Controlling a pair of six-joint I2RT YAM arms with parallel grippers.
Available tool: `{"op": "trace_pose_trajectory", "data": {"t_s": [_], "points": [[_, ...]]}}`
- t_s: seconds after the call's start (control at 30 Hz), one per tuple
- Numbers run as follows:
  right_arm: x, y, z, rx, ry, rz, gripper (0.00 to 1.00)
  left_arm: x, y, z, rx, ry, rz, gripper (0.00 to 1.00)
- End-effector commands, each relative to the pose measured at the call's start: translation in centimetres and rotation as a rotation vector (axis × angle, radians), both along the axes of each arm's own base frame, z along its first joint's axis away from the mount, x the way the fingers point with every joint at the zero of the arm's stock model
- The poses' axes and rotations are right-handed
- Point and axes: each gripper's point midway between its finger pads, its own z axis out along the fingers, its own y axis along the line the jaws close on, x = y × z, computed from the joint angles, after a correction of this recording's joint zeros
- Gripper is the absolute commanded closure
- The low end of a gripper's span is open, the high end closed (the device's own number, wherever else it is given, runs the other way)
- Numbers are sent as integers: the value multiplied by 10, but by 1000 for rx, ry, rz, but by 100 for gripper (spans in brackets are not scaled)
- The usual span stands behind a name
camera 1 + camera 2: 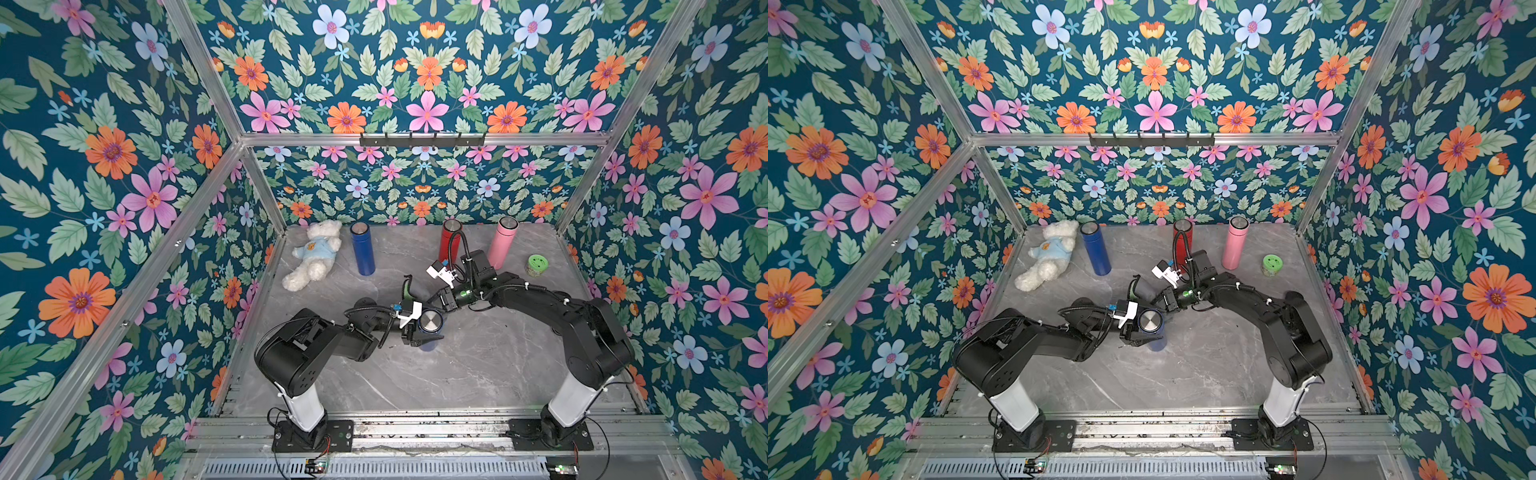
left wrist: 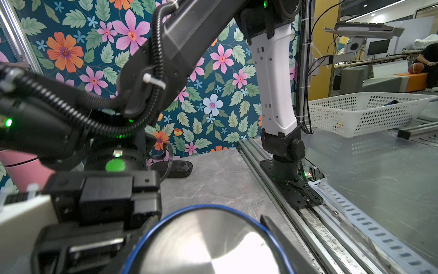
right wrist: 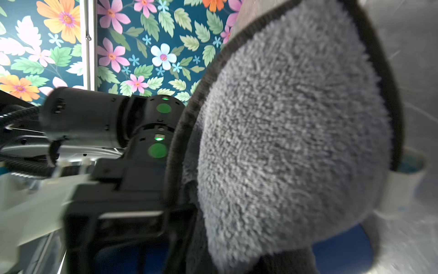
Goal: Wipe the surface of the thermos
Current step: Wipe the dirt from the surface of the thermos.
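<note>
- Floral wallpaper is seen on every wall, and a grey marble table (image 1: 478,365) is spread beneath two arms.
- Four thermoses are counted: two blue, one red, one pink.
- One blue thermos (image 1: 431,322) is gripped near the table's middle, upright with its silver cap on top, by the left tool (image 1: 428,334), whose jaws are set partway apart around the body.
- Three are lined up along the back, all standing: the second blue thermos (image 1: 363,249), the red thermos (image 1: 448,245) and the pink thermos (image 1: 503,243).
- One grey cloth (image 3: 284,130) is pinched in the right tool (image 1: 430,300), which is clamped tight and held just beside the gripped thermos. Contact cannot be confirmed.
- One teddy bear (image 1: 313,255) is laid at the back left, and one green jar (image 1: 536,265) is set at the back right.
</note>
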Motion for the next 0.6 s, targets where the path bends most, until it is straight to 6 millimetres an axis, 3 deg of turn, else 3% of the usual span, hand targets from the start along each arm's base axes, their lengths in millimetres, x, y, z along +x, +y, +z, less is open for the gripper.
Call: {"op": "trace_pose_trajectory", "data": {"t_s": [0.0,0.17,0.23,0.33,0.5,0.57], "points": [[-19,0,-30,-33,104,74,100,8,0,6,-22,-69,62,100],[-17,-4,-91,-158,164,43,100,11,0,4,-11,-72,73,100],[-17,-6,-94,-179,159,43,100,12,1,3,-8,-69,80,100],[-16,-6,-64,-146,119,65,100,14,2,2,-2,-64,87,100],[-24,-4,21,-8,47,143,100,17,3,-1,3,-58,101,100],[-29,-3,42,43,39,173,100,17,3,-1,4,-57,104,100]]}}
